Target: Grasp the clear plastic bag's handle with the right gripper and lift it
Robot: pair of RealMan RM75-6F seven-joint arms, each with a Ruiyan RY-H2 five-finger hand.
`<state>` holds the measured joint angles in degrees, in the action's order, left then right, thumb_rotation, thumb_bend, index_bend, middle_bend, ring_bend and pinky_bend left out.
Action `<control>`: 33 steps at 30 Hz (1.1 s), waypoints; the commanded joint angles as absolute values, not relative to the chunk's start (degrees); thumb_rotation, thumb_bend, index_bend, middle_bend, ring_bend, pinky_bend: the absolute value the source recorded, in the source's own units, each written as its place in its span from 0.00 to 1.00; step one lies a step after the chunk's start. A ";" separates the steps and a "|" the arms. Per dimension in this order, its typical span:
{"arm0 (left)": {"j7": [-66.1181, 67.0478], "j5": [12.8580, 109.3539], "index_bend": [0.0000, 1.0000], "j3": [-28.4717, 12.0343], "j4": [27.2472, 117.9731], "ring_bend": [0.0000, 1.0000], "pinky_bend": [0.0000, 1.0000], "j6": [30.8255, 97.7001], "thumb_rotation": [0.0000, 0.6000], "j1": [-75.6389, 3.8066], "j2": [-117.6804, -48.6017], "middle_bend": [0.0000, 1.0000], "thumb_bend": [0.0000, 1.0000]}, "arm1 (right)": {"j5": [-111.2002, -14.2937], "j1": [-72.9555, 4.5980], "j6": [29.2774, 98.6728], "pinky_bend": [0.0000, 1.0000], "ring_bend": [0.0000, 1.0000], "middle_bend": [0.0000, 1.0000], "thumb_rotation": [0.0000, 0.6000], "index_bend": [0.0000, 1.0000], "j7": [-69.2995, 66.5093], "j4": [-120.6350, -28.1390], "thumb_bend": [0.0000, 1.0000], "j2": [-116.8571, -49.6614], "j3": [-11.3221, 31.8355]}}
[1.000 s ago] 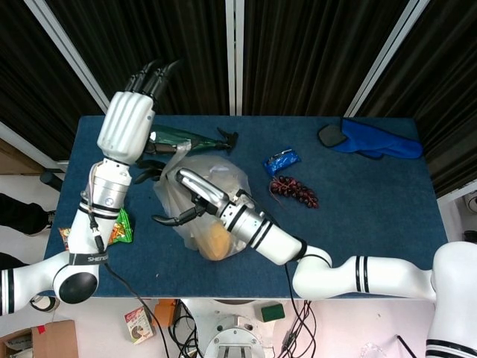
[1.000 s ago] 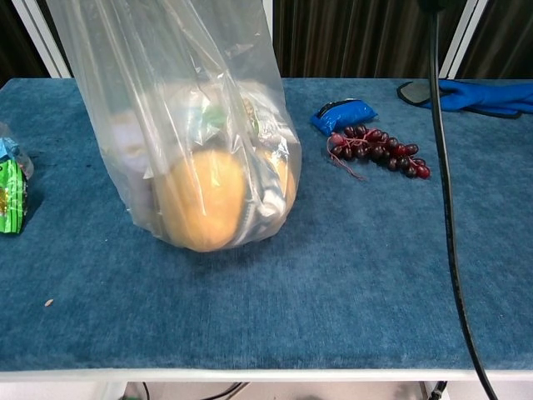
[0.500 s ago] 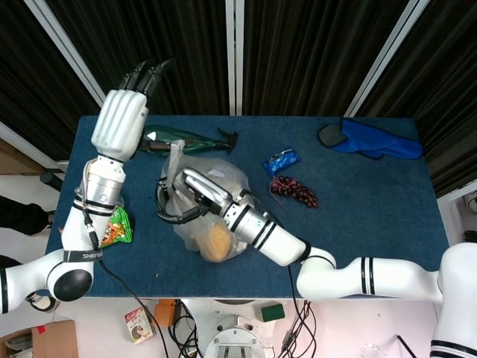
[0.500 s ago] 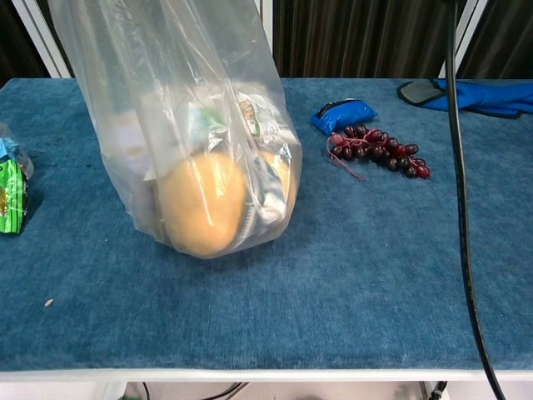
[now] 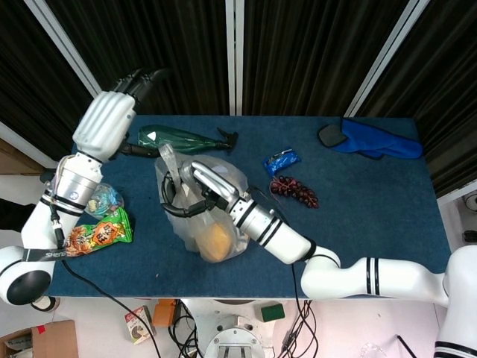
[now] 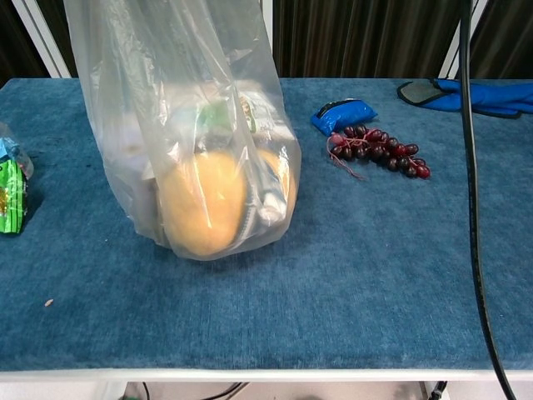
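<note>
I see one blue table [image 5: 358, 216], dark curtains behind; my right hand [image 5: 195, 190] pinches one clear bag [image 6: 208, 150]'s handle [image 5: 170, 160]; left hand [image 5: 112, 119], fingers together, empty.

bag [image 5: 212, 212]: clear thin plastic, crinkled, upright; stands tall in chest view [image 6: 191, 125], top runs out of frame
place: left-centre of blue table [image 5: 358, 216], base on cloth
contents: large orange-yellow round item [image 6: 204, 204] at bottom front, fills most of base; behind/above it pale packets w/ green print, can't tell what
handle [image 5: 170, 160]: pale loop strip, pulled up at bag's top left, bunched
right hand [image 5: 195, 192]: at bag mouth, fingers curled into the gathered plastic by handle, holds it
lift: base looks in contact w/ table, sides taut upward
</note>
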<state>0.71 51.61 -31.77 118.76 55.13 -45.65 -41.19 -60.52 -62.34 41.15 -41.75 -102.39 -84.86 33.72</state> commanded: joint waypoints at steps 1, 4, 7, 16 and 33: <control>-2.91 53.41 0.02 -32.04 118.73 0.03 0.12 53.67 1.00 -43.37 -38.15 0.12 0.00 | -60.62 -62.23 41.05 0.47 0.48 0.61 1.00 0.69 -41.90 -102.54 0.35 -84.74 33.81; -5.87 54.06 0.02 -32.02 118.29 0.03 0.12 52.71 1.00 -41.45 -35.14 0.10 0.00 | -60.66 -62.08 40.73 0.47 0.48 0.61 1.00 0.69 -42.29 -102.85 0.35 -84.57 33.91; -9.04 53.88 0.02 -32.09 117.18 0.03 0.12 52.32 1.00 -39.54 -32.50 0.09 0.01 | -60.80 -61.91 40.47 0.47 0.48 0.61 1.00 0.69 -42.68 -103.27 0.35 -84.36 34.03; -16.92 54.96 0.03 -30.67 113.66 0.03 0.12 57.21 1.00 -33.66 -31.80 0.09 0.12 | -60.23 -61.42 42.05 0.47 0.48 0.60 1.00 0.69 -43.93 -105.37 0.35 -83.78 36.47; -18.20 62.66 0.03 -25.58 109.03 0.03 0.13 67.21 1.00 -28.31 -38.88 0.10 0.13 | -48.43 -64.68 50.66 0.38 0.39 0.48 1.00 0.53 -38.44 -111.27 0.34 -77.64 49.35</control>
